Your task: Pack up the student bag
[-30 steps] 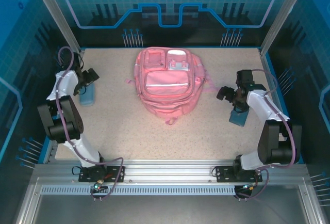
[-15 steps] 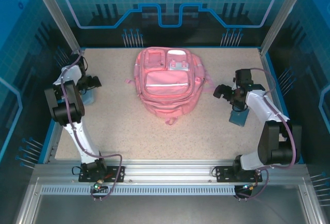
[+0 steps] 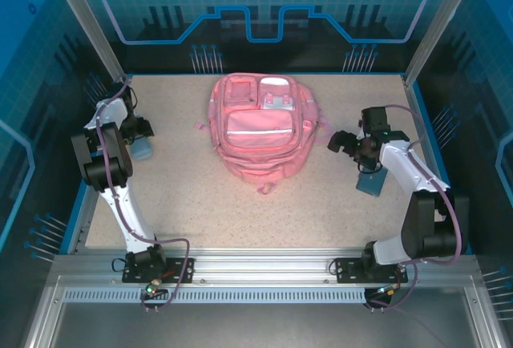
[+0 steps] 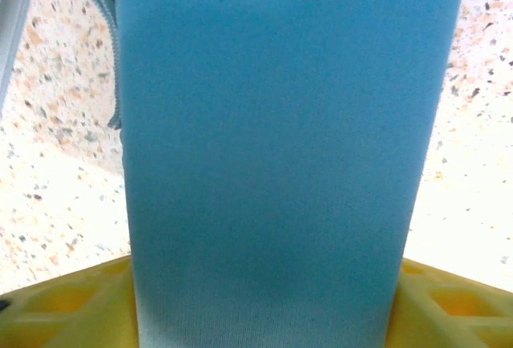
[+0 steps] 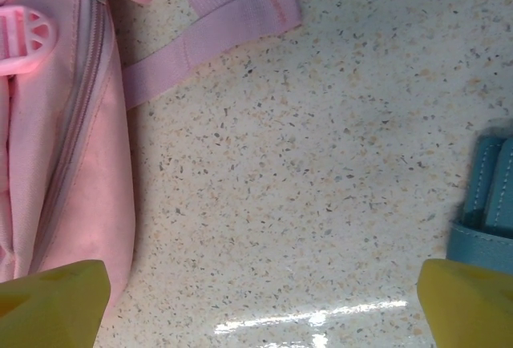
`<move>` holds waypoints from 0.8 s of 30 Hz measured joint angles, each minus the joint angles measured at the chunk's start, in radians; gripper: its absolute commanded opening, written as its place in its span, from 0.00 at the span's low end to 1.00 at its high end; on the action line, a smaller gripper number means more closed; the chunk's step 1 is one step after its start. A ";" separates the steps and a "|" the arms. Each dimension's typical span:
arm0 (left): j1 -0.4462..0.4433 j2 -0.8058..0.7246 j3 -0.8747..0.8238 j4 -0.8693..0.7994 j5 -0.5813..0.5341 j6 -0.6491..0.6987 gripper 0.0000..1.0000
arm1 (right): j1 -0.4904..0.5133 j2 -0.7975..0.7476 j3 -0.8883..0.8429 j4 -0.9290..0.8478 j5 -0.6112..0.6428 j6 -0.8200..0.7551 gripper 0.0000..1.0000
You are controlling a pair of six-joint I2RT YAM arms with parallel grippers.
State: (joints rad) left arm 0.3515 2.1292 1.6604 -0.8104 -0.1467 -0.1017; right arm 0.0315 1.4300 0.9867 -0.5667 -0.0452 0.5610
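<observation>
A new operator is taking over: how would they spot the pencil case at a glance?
Find the pink bag at the far middle of the table, then look left toward the table's left edge. The pencil case lies there beneath the left gripper. It is small, pale-blue fabric with a zipper, lighter than the darker blue item on the right side.

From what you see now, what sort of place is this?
Probably a robot test cell, not a classroom: aluminium frame posts, blue printed wall panels, and a speckled table holding a pink backpack.

Speckled table (image 3: pixel 200 204): pink student bag (image 3: pixel 260 135) centre-back; light-blue case (image 3: pixel 141 151) left; blue item (image 3: pixel 371 184) right.
</observation>
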 measured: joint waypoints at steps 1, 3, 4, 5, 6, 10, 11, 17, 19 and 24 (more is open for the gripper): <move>0.000 -0.001 0.000 -0.004 0.013 -0.010 0.63 | 0.002 -0.003 0.000 0.000 -0.005 0.000 0.99; -0.003 -0.010 -0.002 -0.008 0.039 -0.035 0.63 | 0.010 -0.009 0.000 0.003 -0.021 0.000 0.98; -0.006 -0.022 -0.009 -0.007 0.054 -0.051 0.63 | 0.016 -0.011 0.000 0.007 -0.033 0.000 0.98; -0.011 -0.046 -0.024 -0.006 0.072 -0.068 0.63 | 0.026 -0.013 0.001 0.012 -0.050 -0.001 0.98; -0.019 -0.071 -0.039 -0.006 0.088 -0.083 0.64 | 0.038 -0.014 0.002 0.019 -0.064 -0.002 0.98; -0.087 -0.245 -0.123 0.014 0.170 -0.163 0.64 | 0.128 -0.015 0.006 0.063 -0.134 -0.002 0.97; -0.114 -0.304 -0.154 0.033 0.198 -0.193 0.64 | 0.162 -0.015 0.010 0.075 -0.150 -0.002 0.96; -0.283 -0.597 -0.339 0.161 0.313 -0.400 0.64 | 0.387 -0.014 0.055 0.177 -0.202 0.003 0.93; -0.339 -0.654 -0.386 0.195 0.343 -0.478 0.64 | 0.460 -0.008 0.076 0.214 -0.209 0.008 0.93; -0.458 -0.737 -0.498 0.301 0.381 -0.665 0.65 | 0.643 0.043 0.127 0.346 -0.223 0.023 0.92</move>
State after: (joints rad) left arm -0.1066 1.3926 1.1625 -0.5095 0.2340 -0.7666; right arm 0.6746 1.4727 1.1141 -0.2211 -0.2680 0.5835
